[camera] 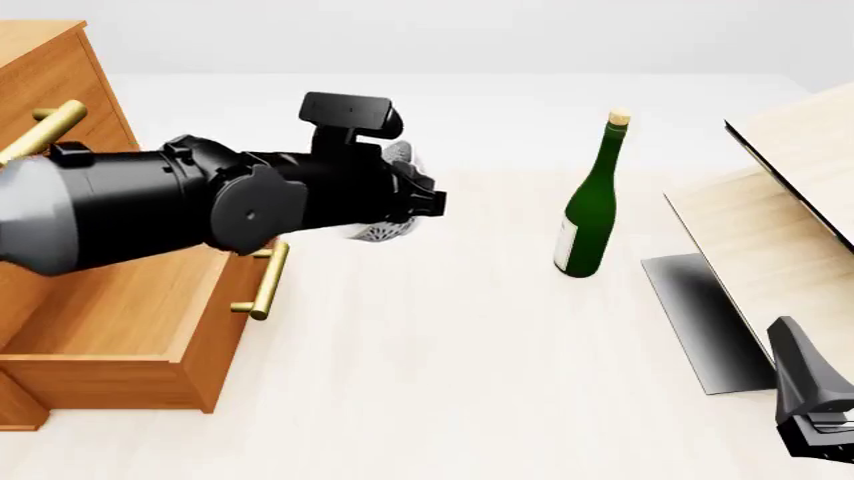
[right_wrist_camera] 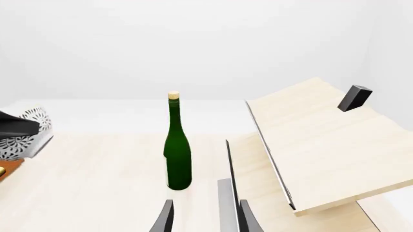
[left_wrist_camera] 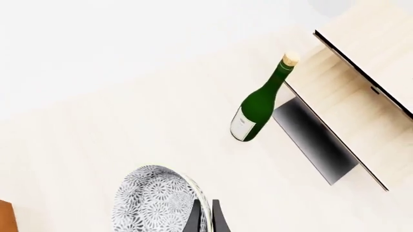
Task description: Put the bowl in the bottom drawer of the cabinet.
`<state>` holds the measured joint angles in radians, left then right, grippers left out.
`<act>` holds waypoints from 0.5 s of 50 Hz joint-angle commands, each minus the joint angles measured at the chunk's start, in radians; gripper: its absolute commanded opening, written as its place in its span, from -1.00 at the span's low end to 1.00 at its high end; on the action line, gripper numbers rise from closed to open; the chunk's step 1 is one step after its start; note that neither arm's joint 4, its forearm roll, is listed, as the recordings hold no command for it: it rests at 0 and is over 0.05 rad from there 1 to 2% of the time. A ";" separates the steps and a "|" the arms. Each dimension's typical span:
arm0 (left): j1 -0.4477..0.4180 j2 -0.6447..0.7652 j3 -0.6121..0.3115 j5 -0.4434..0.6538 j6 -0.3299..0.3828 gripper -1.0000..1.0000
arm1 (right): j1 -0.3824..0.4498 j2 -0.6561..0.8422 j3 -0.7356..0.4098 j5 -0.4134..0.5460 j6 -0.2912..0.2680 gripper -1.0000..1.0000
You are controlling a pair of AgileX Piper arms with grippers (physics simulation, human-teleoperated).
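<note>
Left claw (camera: 416, 195) grips the bowl (camera: 387, 228), mostly hidden behind its arm

Green bottle (camera: 589, 205) with a cork, upright on the pale table (camera: 454, 380), white label on its lower body. Just to its right, slanted light-wood boards (camera: 787, 215) with a dark grey panel (camera: 705, 320) beneath. Small black block (right_wrist_camera: 355, 97) on the top board.

Bright, even light all round, everything sharp; one dark shadow pools under the pale boards (camera: 787, 230), backgrounds wash out white.
</note>
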<state>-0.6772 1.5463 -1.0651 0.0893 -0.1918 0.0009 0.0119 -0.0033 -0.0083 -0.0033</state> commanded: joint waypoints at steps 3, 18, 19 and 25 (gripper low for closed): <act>0.032 -0.081 0.070 -0.040 0.004 -1.00 | 0.000 0.000 0.000 0.000 0.000 1.00; 0.071 -0.160 0.088 -0.012 0.017 -1.00 | 0.000 0.000 0.000 0.000 0.000 1.00; 0.078 -0.168 0.095 -0.013 0.018 -1.00 | 0.000 0.000 0.000 0.000 0.000 1.00; 0.098 -0.197 0.103 0.003 0.021 -1.00 | 0.000 0.000 0.000 0.000 0.000 1.00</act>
<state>-0.6105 1.4021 -0.9787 0.0808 -0.1816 0.0009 0.0119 -0.0033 -0.0083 -0.0033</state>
